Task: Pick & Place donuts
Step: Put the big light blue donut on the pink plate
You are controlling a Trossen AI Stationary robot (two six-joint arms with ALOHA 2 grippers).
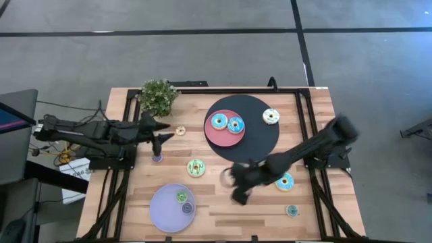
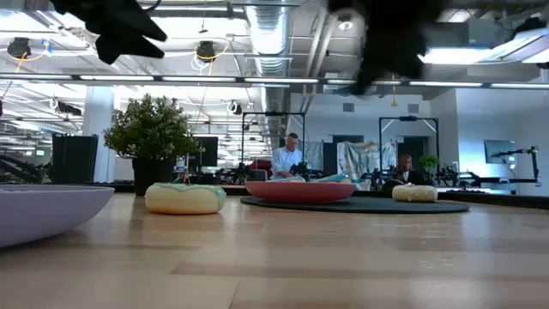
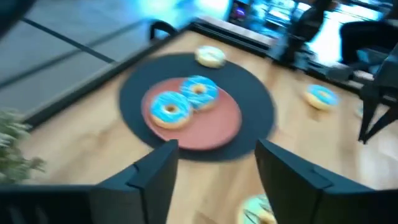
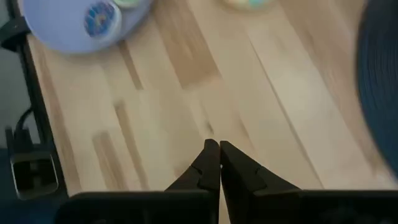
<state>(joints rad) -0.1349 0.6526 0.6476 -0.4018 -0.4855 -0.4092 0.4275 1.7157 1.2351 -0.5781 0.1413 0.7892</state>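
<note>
Two blue donuts (image 1: 219,121) (image 1: 235,125) lie on the pink plate (image 1: 216,138), which sits on a black round mat (image 1: 260,138). A white donut (image 1: 271,116) lies on the mat's far right. A green donut (image 1: 196,167), a blue donut (image 1: 285,181) and small cream (image 1: 180,130), purple (image 1: 157,158) and teal (image 1: 291,210) donuts lie on the table. Two small donuts (image 1: 181,196) (image 1: 187,208) rest on the lavender plate (image 1: 162,216). My left gripper (image 3: 214,162) hovers open at the table's left, facing the pink plate. My right gripper (image 4: 214,154) is shut and empty above bare wood.
A potted plant (image 1: 158,96) stands at the far left corner. A black frame rail (image 1: 202,90) runs round the table. Bare wood lies between the lavender plate and the teal donut. People show in the room beyond the table.
</note>
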